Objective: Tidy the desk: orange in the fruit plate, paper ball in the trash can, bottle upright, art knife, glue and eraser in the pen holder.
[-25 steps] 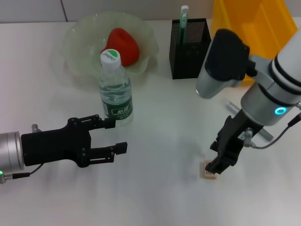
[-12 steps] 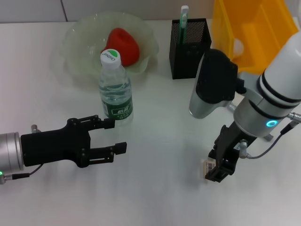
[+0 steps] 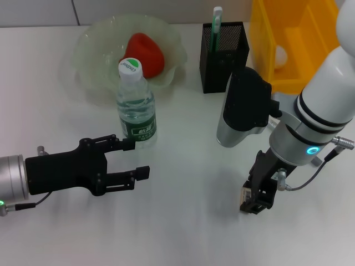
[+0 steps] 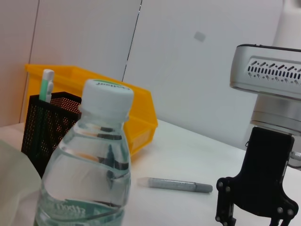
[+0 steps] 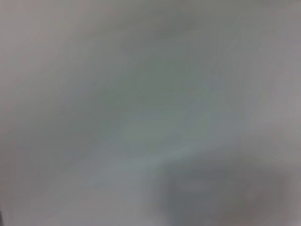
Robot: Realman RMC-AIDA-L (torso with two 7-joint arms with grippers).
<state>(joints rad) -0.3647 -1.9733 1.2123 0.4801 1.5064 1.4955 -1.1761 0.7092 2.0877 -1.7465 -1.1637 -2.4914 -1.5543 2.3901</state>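
The upright bottle [image 3: 136, 105] stands in front of the fruit plate [image 3: 91, 55], which holds the orange [image 3: 145, 52]. My left gripper [image 3: 137, 159] rests open just in front of the bottle, touching nothing. On the right, my right gripper [image 3: 253, 198] points down at the table, shut on the small beige eraser [image 3: 243, 195]. The black mesh pen holder [image 3: 223, 52] holds a green-and-white stick [image 3: 217, 22]. A white paper ball [image 3: 282, 54] lies in the yellow trash can [image 3: 299, 33]. A grey art knife [image 4: 176, 185] lies on the table behind the right gripper.
The bottle [image 4: 94, 160] fills the near part of the left wrist view, with the pen holder [image 4: 47, 125] and trash can [image 4: 136, 113] behind it. The right wrist view is only a grey blur. The right arm's bulky wrist [image 3: 244, 108] hangs over the table beside the pen holder.
My right arm has lowered slightly. The gripper has come down around the eraser, which has stayed in place. The left arm has not moved.
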